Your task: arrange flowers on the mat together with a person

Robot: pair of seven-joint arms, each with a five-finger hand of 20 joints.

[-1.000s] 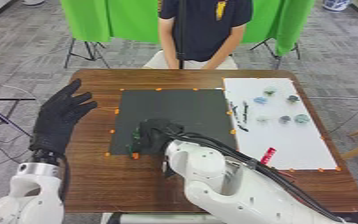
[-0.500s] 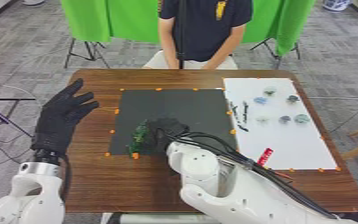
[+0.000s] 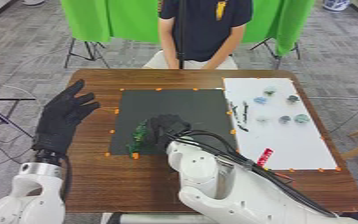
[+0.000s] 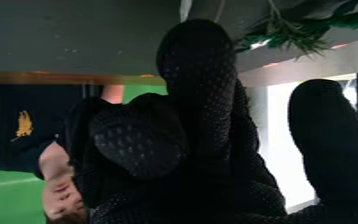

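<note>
The right hand (image 3: 167,126) is low over the mat, fingers nearly closed on the green sprig (image 3: 140,135), apparently finishing that placement; next, fetching a flower (image 3: 261,100) is probably beckoning.

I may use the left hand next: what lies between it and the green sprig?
Between the left hand and the green sprig, the head view shows brown table, an orange mark and a bare strip of the dark mat.

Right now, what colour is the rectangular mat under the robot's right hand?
Dark grey, clearest in the head view.
</note>
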